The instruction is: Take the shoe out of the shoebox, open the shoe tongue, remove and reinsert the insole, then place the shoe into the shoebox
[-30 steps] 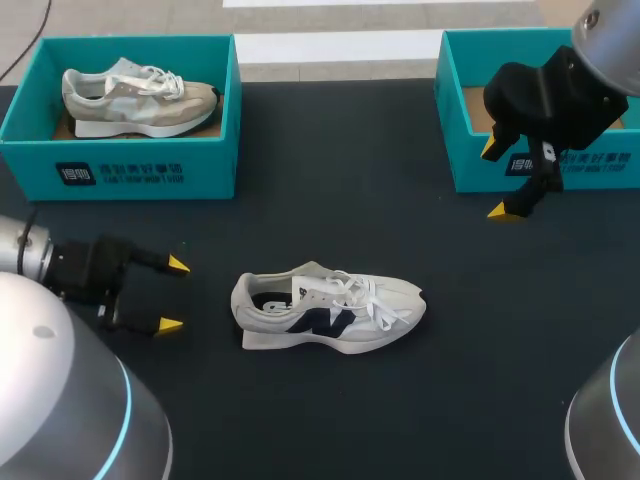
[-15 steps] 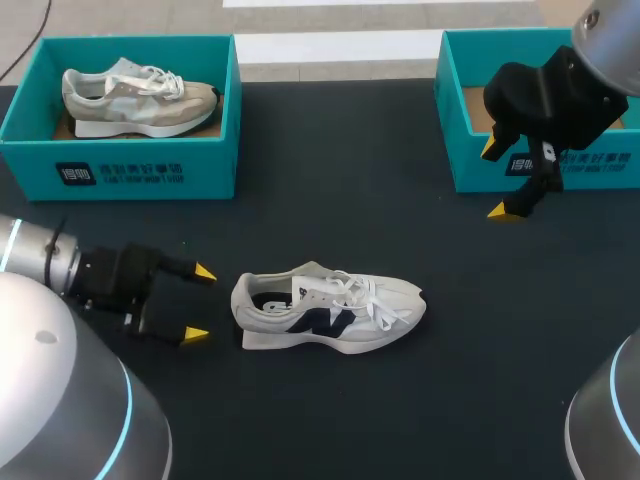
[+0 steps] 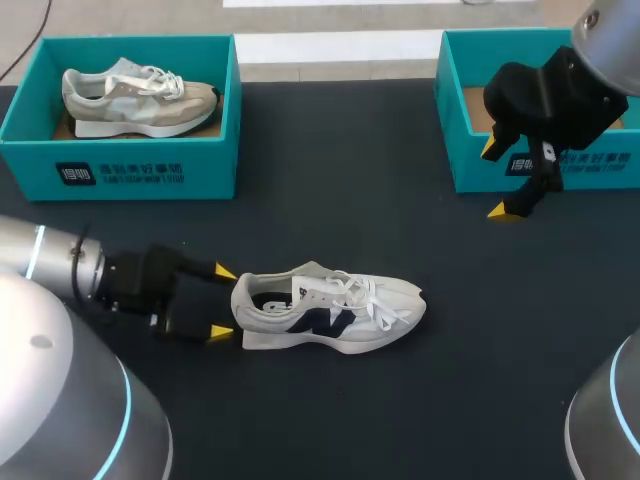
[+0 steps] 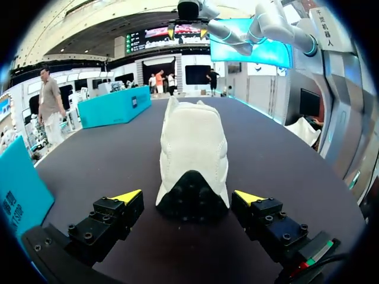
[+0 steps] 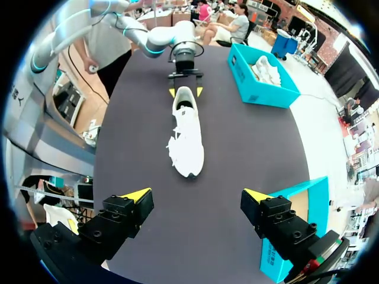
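Observation:
A white shoe with a navy side mark (image 3: 330, 308) lies on its sole in the middle of the black table, heel toward my left arm. My left gripper (image 3: 220, 301) stands open right at the heel, one yellow tip on each side, not touching. In the left wrist view the shoe's heel (image 4: 193, 198) sits between the open fingers of that gripper (image 4: 189, 197). My right gripper (image 3: 497, 178) hangs open above the table, in front of the right teal shoebox (image 3: 480, 170). The right wrist view has its own gripper (image 5: 198, 194) open, the shoe (image 5: 186, 135) far ahead and the right shoebox (image 5: 294, 222) beside one finger.
A second teal shoebox (image 3: 120, 170) at the back left holds a beige shoe (image 3: 135, 98); the same box (image 5: 260, 74) shows in the right wrist view. Bare black table surrounds the white shoe.
My left gripper has slid right across the table, from well clear of the shoe up to its heel. The right arm and the shoe have kept still.

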